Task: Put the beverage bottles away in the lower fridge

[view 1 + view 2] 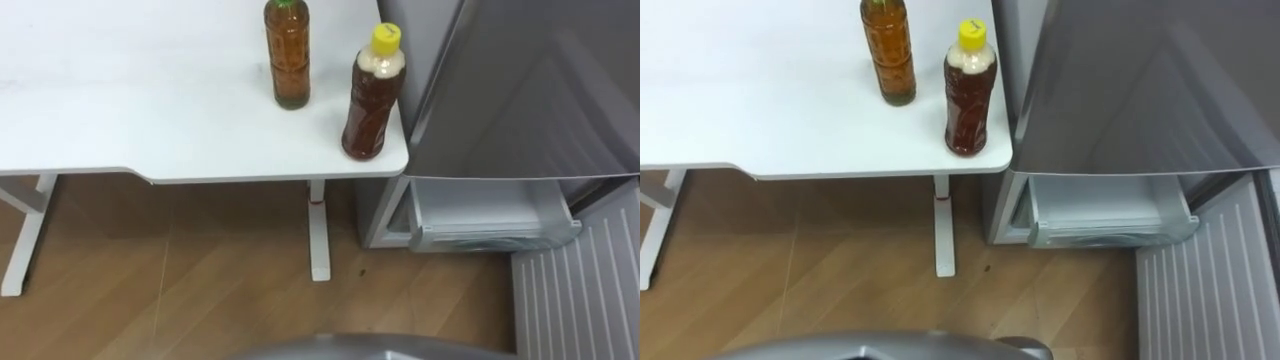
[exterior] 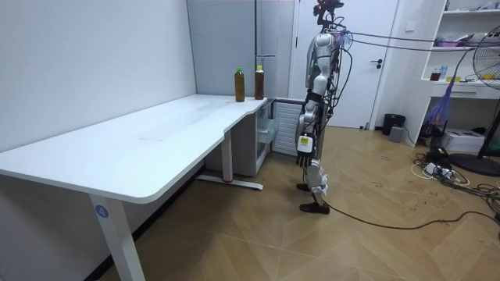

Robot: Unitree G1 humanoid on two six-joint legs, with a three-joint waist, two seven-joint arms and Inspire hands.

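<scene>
Two drink bottles stand at the right end of the white table (image 1: 120,100). The green-capped bottle (image 1: 288,55) of amber tea is farther back. The yellow-capped bottle (image 1: 374,95) of dark tea stands near the table's corner, next to the grey fridge (image 1: 530,90). Below the fridge's shut upper door, a pale drawer (image 1: 490,218) of the lower compartment is pulled out, and the lower door (image 1: 585,290) hangs open at the right. In the room view I stand upright off the table's far corner before the fridge (image 2: 234,47), near both bottles (image 2: 240,84). My left hand (image 2: 304,145) hangs at my side.
The table leg and foot (image 1: 318,235) stand on wooden floor just left of the open drawer. In the room view a white door, shelves (image 2: 469,47), a fan (image 2: 488,94) and floor cables (image 2: 441,168) lie behind me, at the room view's right.
</scene>
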